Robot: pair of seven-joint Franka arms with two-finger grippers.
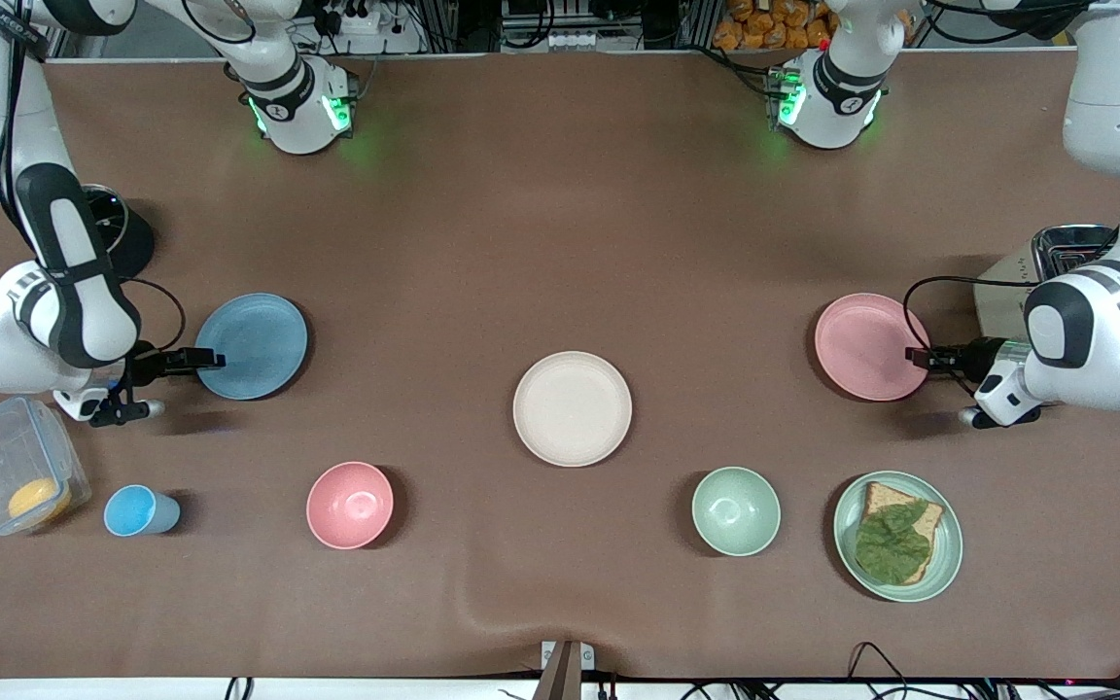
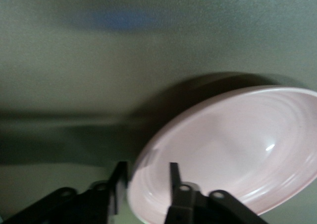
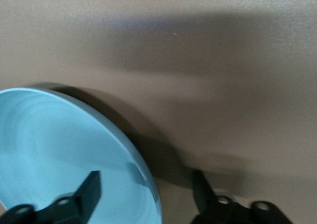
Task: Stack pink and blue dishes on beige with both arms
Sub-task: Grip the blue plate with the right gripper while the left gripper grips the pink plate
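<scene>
The beige plate [image 1: 572,408] lies mid-table with nothing on it. Toward the left arm's end lies the pink plate [image 1: 866,345] [image 2: 237,144]. My left gripper [image 1: 913,358] [image 2: 146,173] is low at its rim and open. One finger [image 2: 119,180] is outside the rim and the other [image 2: 174,177] over the plate's inside, a narrow gap apart. Toward the right arm's end, the blue plate [image 1: 254,345] [image 3: 59,144] lies flat. My right gripper [image 1: 215,361] [image 3: 146,180] straddles its rim, open wide.
Nearer the camera stand a blue cup [image 1: 137,510], a pink bowl [image 1: 350,505], a green bowl [image 1: 736,510] and a green plate [image 1: 951,569] with bread and leaf. A clear container [image 1: 6,467] sits by the right gripper. A metal appliance [image 1: 1070,251] stands by the left arm.
</scene>
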